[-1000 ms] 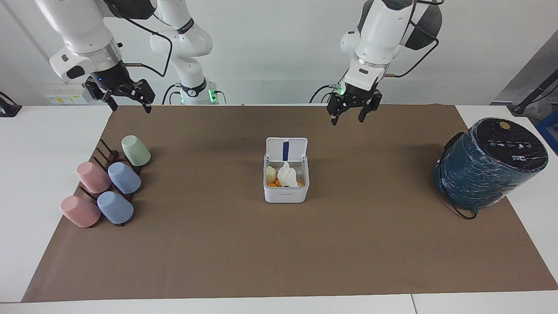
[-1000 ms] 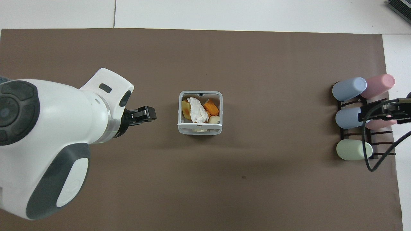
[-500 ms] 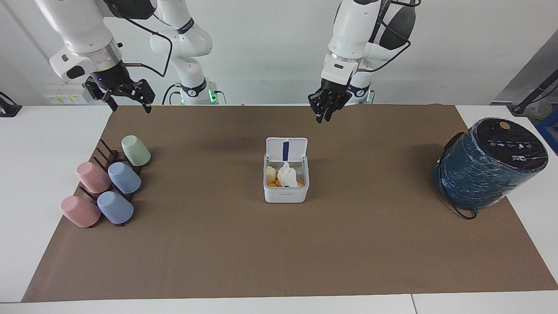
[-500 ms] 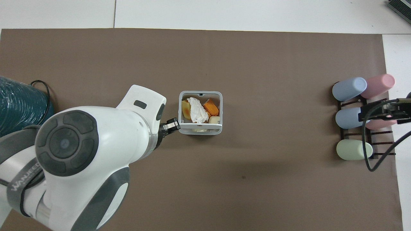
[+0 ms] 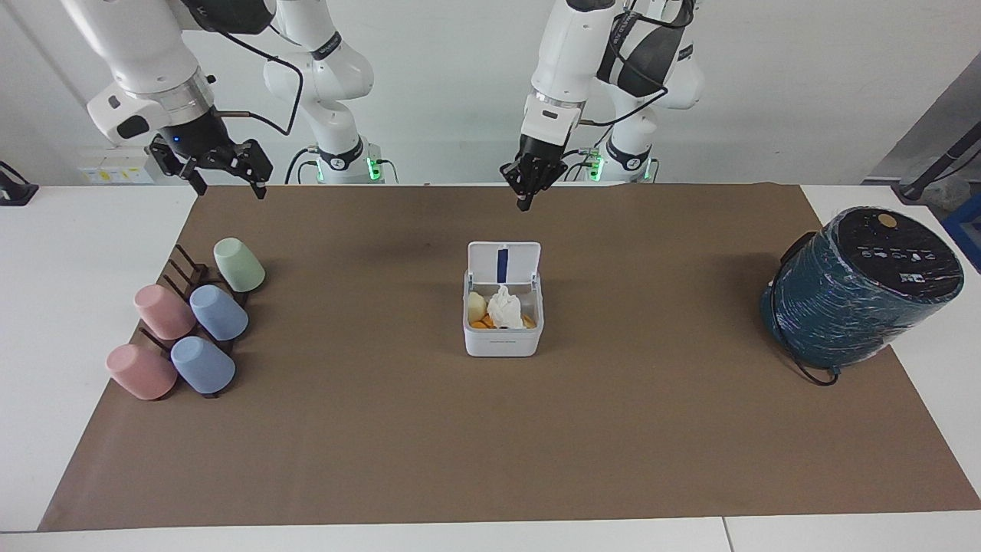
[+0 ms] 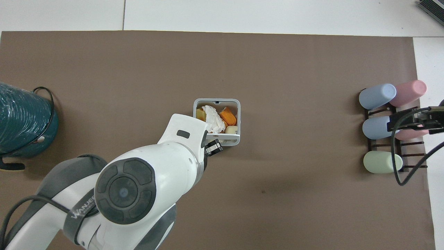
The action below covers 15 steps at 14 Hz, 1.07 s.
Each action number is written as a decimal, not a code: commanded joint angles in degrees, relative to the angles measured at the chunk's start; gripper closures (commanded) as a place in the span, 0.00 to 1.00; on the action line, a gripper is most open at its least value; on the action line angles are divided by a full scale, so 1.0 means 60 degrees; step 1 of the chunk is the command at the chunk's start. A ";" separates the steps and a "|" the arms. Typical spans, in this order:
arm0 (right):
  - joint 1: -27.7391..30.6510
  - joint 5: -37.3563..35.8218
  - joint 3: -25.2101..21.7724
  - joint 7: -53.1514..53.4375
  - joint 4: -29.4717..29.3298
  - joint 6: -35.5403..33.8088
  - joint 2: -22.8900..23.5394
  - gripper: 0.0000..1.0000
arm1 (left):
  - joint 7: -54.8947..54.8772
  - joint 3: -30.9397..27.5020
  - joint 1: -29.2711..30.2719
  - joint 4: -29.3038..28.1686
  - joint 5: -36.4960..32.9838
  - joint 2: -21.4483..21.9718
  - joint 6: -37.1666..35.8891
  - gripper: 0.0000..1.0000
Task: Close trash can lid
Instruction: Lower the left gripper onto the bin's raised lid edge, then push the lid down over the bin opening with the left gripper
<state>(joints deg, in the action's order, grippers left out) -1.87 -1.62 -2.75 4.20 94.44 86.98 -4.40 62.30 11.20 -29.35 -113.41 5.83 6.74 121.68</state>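
Observation:
The trash can [image 5: 502, 343] is a small white square box in the middle of the brown mat, with tissue and orange and yellow scraps inside. Its lid [image 5: 523, 264] stands upright and open on the side nearer the robots, blue strip showing. In the overhead view the trash can [image 6: 216, 101] shows from above and the lid [image 6: 231, 139] is seen edge-on. My left gripper [image 5: 525, 190] hangs in the air, apart from the lid; in the overhead view it [image 6: 214, 147] is over the lid's edge. My right gripper [image 5: 227, 175] is open and empty, waiting over the mat's corner by the cup rack.
A large dark teal wrapped cylinder [image 5: 858, 295] with a black top stands at the left arm's end of the table [image 6: 24, 121]. A dark rack with several pastel cups [image 5: 191, 326] lies at the right arm's end [image 6: 383, 126].
My left arm has swung from over the mat toward its own end to over the open lid, turning its wrist. The trash can, the lid and the right arm have not moved.

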 commanded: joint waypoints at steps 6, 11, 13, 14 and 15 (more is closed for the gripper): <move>0.0077 -0.0022 0.0048 -0.0275 -0.0008 -0.0156 -0.0072 0.00 | 0.0603 -0.0182 -0.0177 -0.0360 0.0157 -0.0623 0.1734 1.00; 0.0092 -0.0022 0.0048 -0.0275 -0.0008 -0.0156 -0.0072 0.00 | 0.0618 -0.0197 -0.0104 -0.0346 0.0157 -0.0917 0.2219 1.00; 0.0077 -0.0022 0.0048 -0.0275 -0.0008 -0.0156 -0.0072 0.00 | 0.0603 -0.0197 -0.0060 -0.0346 0.0157 -0.0991 0.2467 1.00; 0.0077 -0.0022 0.0048 -0.0275 -0.0008 -0.0156 -0.0072 0.00 | 0.0603 -0.0211 -0.0045 -0.0346 0.0157 -0.1063 0.2556 1.00; 0.0077 -0.0022 0.0048 -0.0275 -0.0022 -0.0156 -0.0072 0.00 | 0.0603 -0.0211 0.0028 -0.0331 0.0157 -0.1093 0.2702 1.00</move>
<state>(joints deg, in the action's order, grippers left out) -1.87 -1.62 -2.75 4.20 94.44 86.98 -4.41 65.66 10.29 -29.55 -114.59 5.86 0.42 135.24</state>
